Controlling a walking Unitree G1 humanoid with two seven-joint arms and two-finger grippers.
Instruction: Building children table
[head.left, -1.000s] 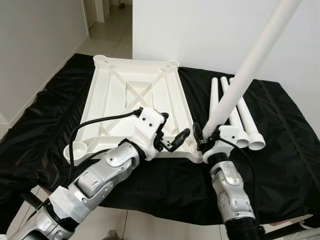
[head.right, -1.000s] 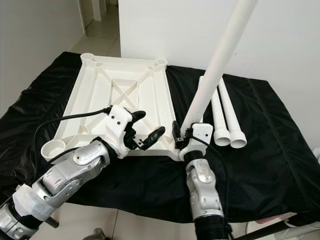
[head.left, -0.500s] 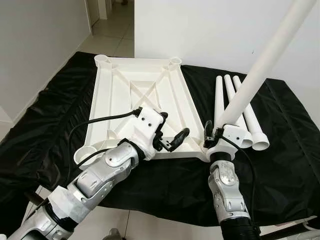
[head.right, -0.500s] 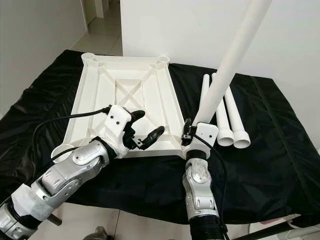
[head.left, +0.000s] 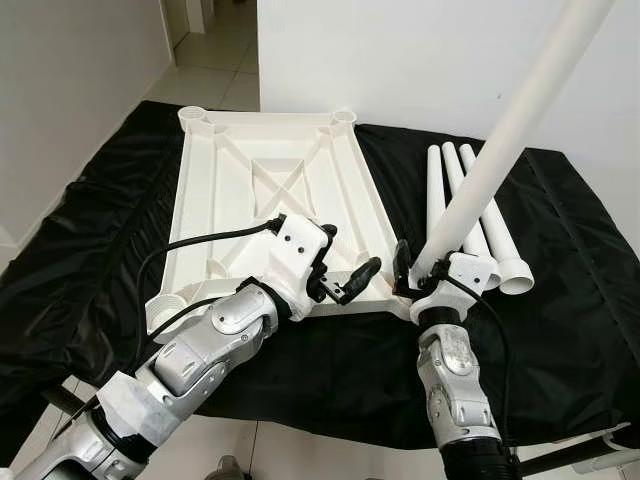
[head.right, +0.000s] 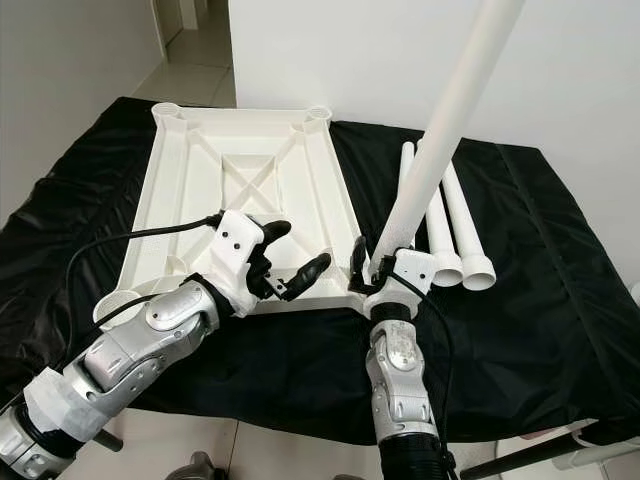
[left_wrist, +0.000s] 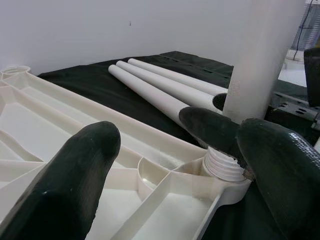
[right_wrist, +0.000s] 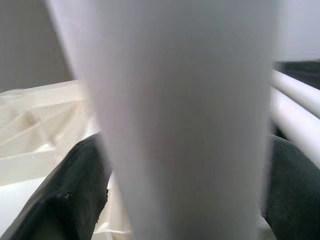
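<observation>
Right gripper (head.left: 424, 272): clamped round the lower end of a white leg (head.left: 505, 135); black fingers either side of the tube in the right wrist view; leg stands steep, leaning up & away to the robot's right.

Leg foot: hollow end (left_wrist: 224, 165) sits at the near-right corner socket of the tabletop, the corner's own threads partly showing in the left wrist view, so not fully home by the look of it.

Left gripper (head.left: 347, 277): fingers spread, holding nothing; hovers over the near edge of the tabletop, just beside the same corner; fingertips point toward the leg, not touching it as far as I can see.

Tabletop (head.left: 240, 205): white plastic, lying underside up w/ ribs & a cross brace showing; round sockets at the corners; near-left socket (head.left: 166, 305) w/o a leg, two far ones likewise.

Spare legs (head.left: 470, 205): three white tubes lying side by side on the black sheet (head.left: 90, 230), right of the tabletop, just behind the standing leg.

Step in hand: fitting leg no. 1 onto its corner socket; prob. the screwing-in stage; three legs to go, so early in the job.

Next move needs: leg brought upright over the socket axis, then turned & pressed down till threads vanish; left gripper could pin the tabletop so it doesn't spin or skid on the slick sheet.

Risk: cross-threading if turned while tilted.
</observation>
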